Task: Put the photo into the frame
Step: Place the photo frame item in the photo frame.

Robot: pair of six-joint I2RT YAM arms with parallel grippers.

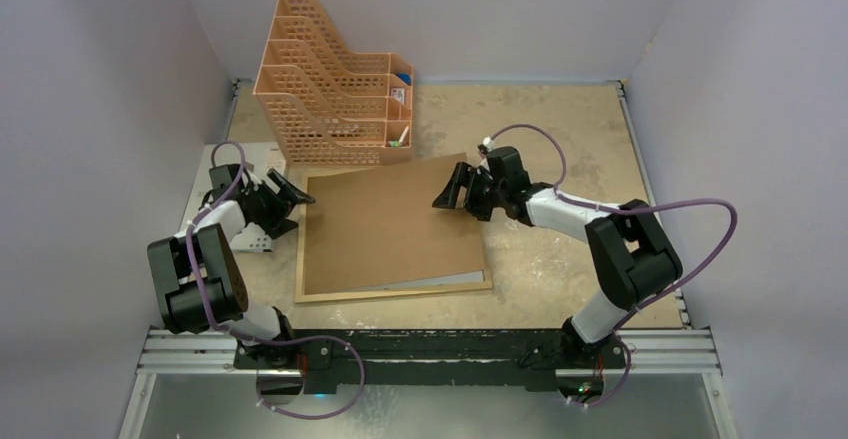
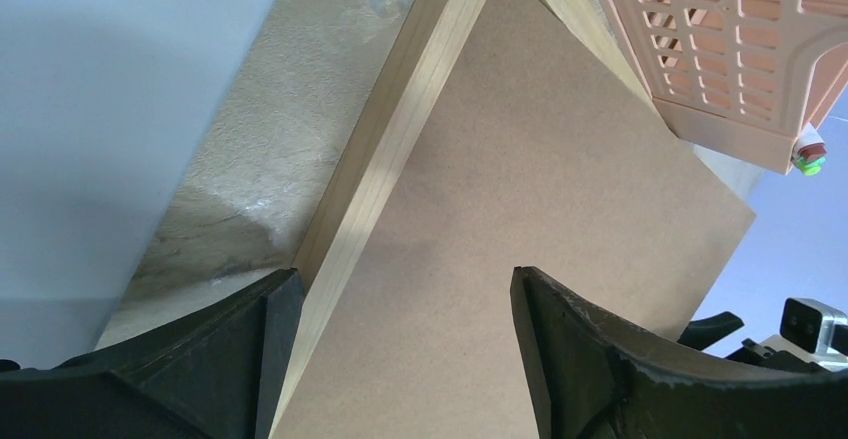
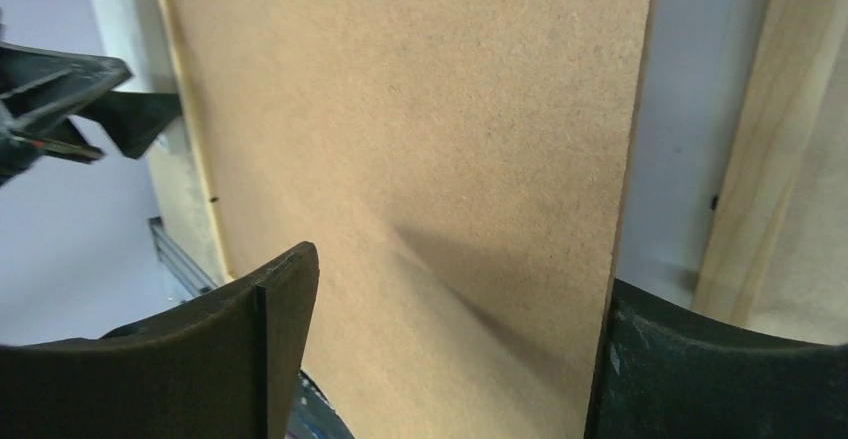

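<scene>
A light-wood picture frame (image 1: 400, 292) lies flat on the table (image 1: 560, 129) between the two grippers, with a brown backing board (image 1: 390, 224) resting askew on top of it. The left gripper (image 1: 295, 191) hovers over the frame's left rail, its fingers spread wide and grasping nothing. The right gripper (image 1: 447, 191) is over the board's far right corner, its fingers likewise spread and empty. A pale strip (image 1: 440, 281) shows past the board's near edge (whether it is the photo cannot be told). An orange lattice file organizer (image 1: 330, 89) stands beyond the left fingers.

No legible text, brand, number or sign in any view, small blue-and-white item (image 1: 398, 94) in the orange lattice organizer (image 1: 320, 69) too small to read, frame (image 1: 400, 291) and brown backing board (image 1: 390, 224) plain
</scene>
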